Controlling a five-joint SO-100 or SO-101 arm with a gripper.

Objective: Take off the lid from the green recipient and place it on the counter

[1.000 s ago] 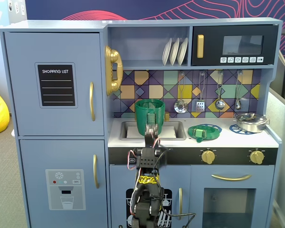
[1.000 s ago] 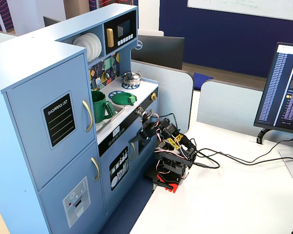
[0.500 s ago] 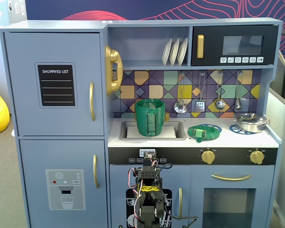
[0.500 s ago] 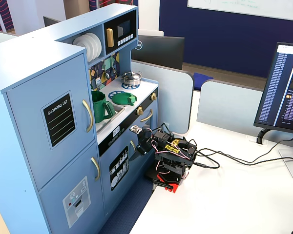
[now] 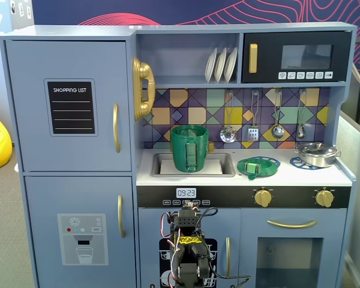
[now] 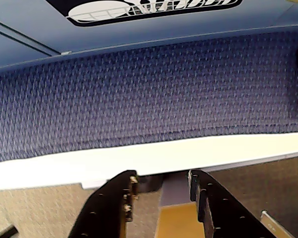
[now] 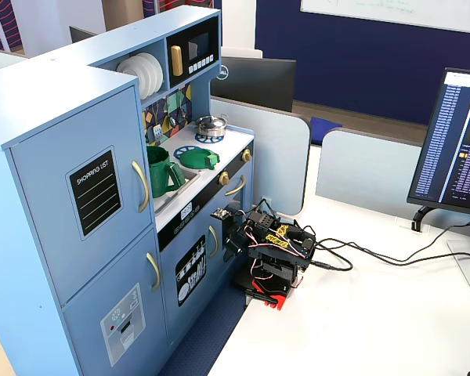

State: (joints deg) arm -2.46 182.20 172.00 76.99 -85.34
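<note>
Lid [image 5: 258,166]: lying on worktop [image 5: 288,174] over a burner ring, beside green recipient [image 5: 189,148] standing in the sink. Gripper [image 6: 161,186]: released, empty, folding low. Advice: be parking clear of the cabinet front.

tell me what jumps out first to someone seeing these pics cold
The grey-blue toy kitchen fills the fixed views, and the green recipient stands out in its sink, open-topped. The lid lies flat on the white counter to its right, over a blue burner ring, with a steel pot further right. Below the counter, the folded arm's hand points down, open and empty.
</note>
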